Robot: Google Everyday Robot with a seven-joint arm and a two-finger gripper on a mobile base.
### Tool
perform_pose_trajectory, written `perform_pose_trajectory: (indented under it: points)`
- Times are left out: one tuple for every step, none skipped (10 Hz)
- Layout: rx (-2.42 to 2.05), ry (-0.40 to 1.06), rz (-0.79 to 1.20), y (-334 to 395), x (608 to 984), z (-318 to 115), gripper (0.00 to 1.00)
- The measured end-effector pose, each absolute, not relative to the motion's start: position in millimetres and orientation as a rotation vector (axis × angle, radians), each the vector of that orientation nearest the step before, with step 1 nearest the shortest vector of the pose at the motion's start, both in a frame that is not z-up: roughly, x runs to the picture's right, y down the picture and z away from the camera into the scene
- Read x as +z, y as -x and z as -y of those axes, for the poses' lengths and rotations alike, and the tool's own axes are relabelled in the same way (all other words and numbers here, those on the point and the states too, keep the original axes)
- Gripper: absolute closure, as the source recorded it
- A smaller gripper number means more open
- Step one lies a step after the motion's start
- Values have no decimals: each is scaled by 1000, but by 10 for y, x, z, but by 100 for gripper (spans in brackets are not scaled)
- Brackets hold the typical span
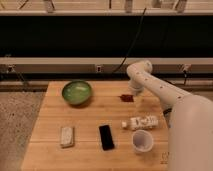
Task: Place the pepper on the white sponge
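Observation:
The pepper (pixel 126 98) is a small dark red piece lying on the wooden table (pixel 50 115) toward the back right. My gripper (pixel 133 92) is at the end of the white arm, right over the pepper's right side, close to or touching it. The white sponge (pixel 67 136) is a small off-white block lying at the front left of the table, far from the gripper.
A green bowl (pixel 77 92) stands at the back left. A black phone (pixel 106 137) lies at the front middle. A white bottle (pixel 141 122) lies on its side at the right, with a white cup (pixel 142 141) in front of it. My arm covers the table's right edge.

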State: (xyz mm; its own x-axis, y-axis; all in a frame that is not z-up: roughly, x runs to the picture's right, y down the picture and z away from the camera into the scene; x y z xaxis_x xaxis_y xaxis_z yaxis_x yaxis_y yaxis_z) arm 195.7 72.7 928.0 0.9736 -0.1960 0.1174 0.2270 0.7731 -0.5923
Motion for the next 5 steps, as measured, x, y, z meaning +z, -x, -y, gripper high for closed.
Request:
perform_pose_trajectory:
  points:
    - [-229, 649, 51, -1948, 9291, -731, 20]
    - [-233, 652, 52, -1934, 9302, -742, 20]
    - [-236, 659, 52, -1933, 9301, -762, 20]
    - [-237, 666, 52, -1933, 9314, -798, 20]
    - [-239, 674, 52, -1929, 9336, -839, 20]
